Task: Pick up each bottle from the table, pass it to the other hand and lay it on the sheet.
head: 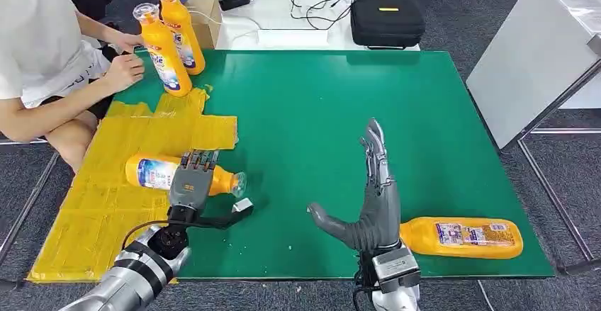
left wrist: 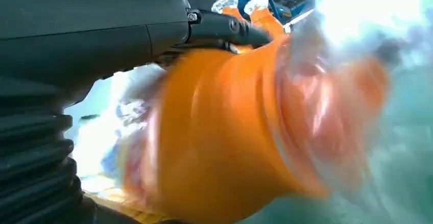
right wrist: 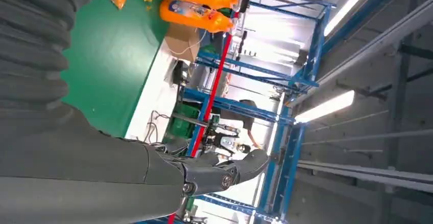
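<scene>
My left hand is open at bottle over sheet edge; right hand wide, empty. Round bottle may roll onto desk.

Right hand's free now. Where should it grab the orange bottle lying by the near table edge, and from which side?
Grip the orange bottle around its labelled middle, coming down from above. It lies flat on its side, long axis along the table edge, just right of the open right hand; the broad body probably offers the steadiest wrap.
</scene>
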